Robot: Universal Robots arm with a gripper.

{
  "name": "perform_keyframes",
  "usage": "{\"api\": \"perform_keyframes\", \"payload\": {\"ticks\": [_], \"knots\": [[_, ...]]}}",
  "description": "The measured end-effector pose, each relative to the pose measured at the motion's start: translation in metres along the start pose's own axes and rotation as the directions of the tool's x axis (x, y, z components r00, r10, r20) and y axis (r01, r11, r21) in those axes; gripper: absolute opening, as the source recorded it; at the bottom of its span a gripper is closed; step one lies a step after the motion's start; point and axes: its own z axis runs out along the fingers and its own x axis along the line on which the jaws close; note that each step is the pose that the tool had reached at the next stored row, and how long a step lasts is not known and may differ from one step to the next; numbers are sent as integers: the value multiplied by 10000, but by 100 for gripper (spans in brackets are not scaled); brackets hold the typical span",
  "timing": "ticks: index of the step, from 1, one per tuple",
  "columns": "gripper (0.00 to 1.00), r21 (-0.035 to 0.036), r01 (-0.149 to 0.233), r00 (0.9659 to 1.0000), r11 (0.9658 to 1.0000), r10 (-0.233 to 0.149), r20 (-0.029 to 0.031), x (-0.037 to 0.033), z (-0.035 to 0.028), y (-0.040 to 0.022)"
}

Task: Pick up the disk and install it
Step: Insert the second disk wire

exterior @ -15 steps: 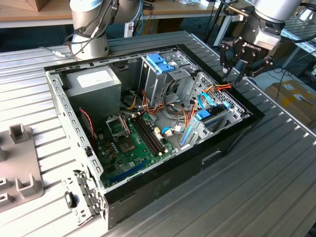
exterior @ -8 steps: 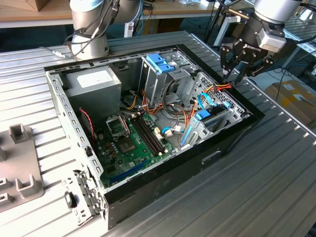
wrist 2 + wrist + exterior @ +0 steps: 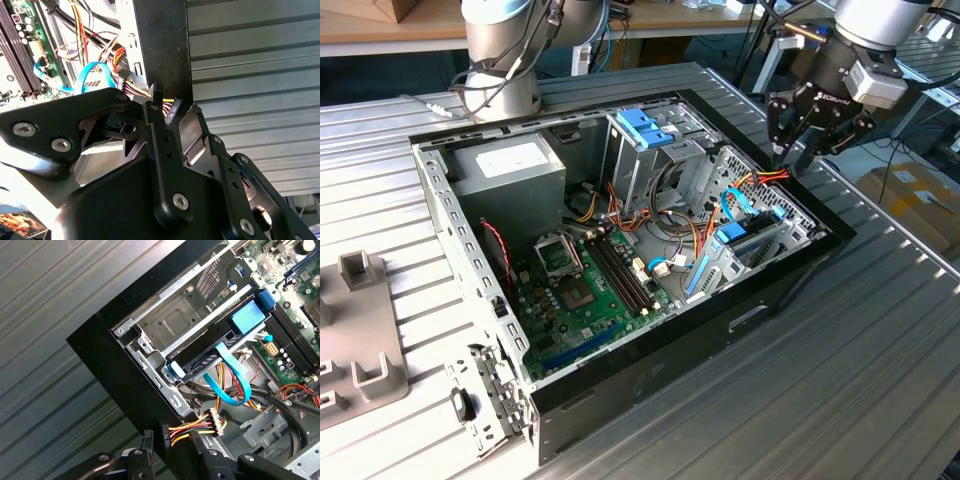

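Note:
The disk (image 3: 202, 363) lies in the drive bay at the front corner of the open computer case (image 3: 650, 390), largely hidden by the metal cage. Its dark edge and a blue rail end (image 3: 175, 369) show. In the exterior view the disk (image 3: 752, 242) sits low in the bay at the view's right. My gripper (image 3: 796, 150) hangs over the case rim just beyond that bay. In both wrist views its fingers (image 3: 156, 117) stand part open on either side of a black cable connector (image 3: 172, 111) with red, yellow and black wires (image 3: 192, 427).
A grey power-supply box (image 3: 510, 165), the green motherboard (image 3: 582, 292) and an upright cage with a blue latch (image 3: 645, 125) occupy the case. A loose blue data cable (image 3: 231, 385) loops beside the bay. Grey fixtures (image 3: 360, 335) lie on the ribbed table (image 3: 840, 360).

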Motion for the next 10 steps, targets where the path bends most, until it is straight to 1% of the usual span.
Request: {"api": "perform_keyframes", "payload": {"ticks": [2,3,4,10], "knots": [[42,-20,5,10000,10000,-5,-15,19,1,21],[42,-26,7,10000,10000,-7,-20,42,1,52],[42,-28,8,10000,10000,-9,-21,56,1,69],[42,-26,33,10000,10000,-33,-20,58,8,82]]}}
